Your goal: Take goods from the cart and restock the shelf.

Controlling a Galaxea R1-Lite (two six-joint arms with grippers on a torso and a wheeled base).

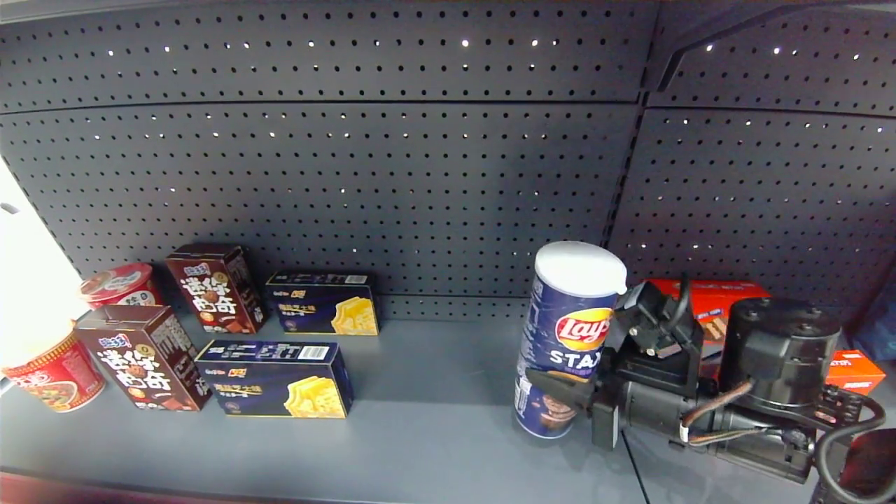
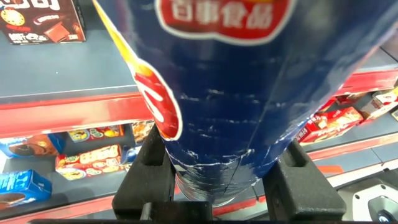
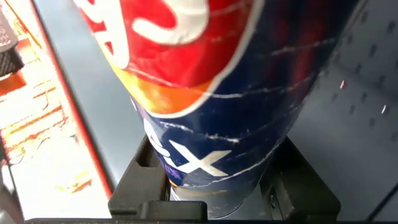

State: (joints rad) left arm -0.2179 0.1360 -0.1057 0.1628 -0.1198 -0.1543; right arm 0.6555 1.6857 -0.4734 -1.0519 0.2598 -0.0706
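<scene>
Each pincer (image 2: 221, 180) (image 3: 221, 186) grips 1 can (image 2: 249, 93) (image 1: 570, 329) (2 brown boxes (image 1: 218, 287) (image 1: 143, 355) shelved).

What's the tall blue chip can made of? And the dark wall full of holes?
The tall blue chip can looks like glossy printed cardboard: fine creases show up close. Its white lid seems smooth matte plastic. The dark back wall, evenly punched, is probably painted sheet metal.

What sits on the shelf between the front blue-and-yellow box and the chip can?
Nothing. In the head view the shelf is bare grey between the front blue-and-yellow box and the chip can.
</scene>
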